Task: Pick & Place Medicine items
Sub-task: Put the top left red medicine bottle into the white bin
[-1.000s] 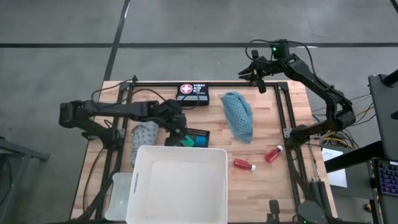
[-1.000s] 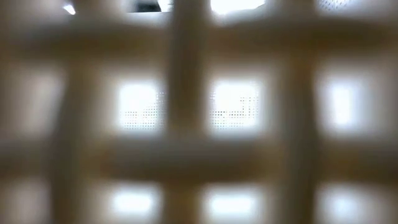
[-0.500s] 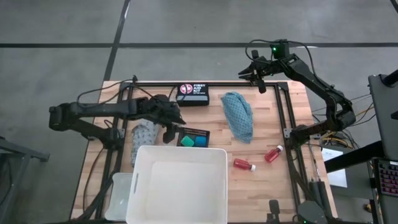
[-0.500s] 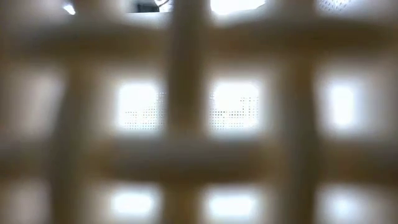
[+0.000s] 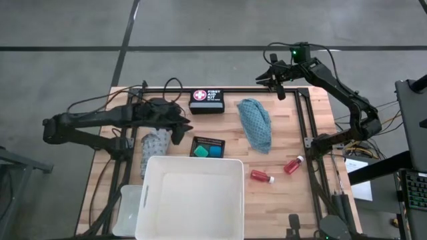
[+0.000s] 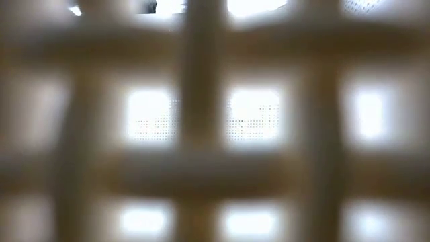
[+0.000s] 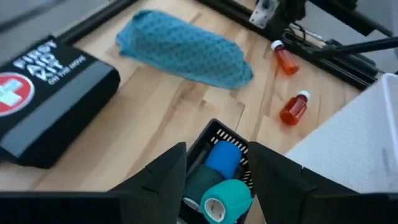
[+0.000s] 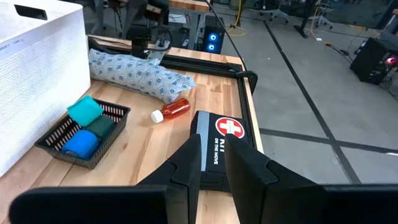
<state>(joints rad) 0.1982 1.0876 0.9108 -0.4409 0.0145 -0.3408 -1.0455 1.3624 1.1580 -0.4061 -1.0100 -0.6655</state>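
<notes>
The left pincer [image 5: 179, 128] hangs released and empty beside the black mesh tray [image 5: 207, 147]. Next it needs a fresh target, likely the orange bottle beside the grey patterned cloth [image 5: 154, 145].

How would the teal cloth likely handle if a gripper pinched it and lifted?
The teal cloth lies crumpled in soft folds, so it would probably droop and hang unevenly. It looks thin and light. A push would likely bunch it rather than slide it whole.
</notes>
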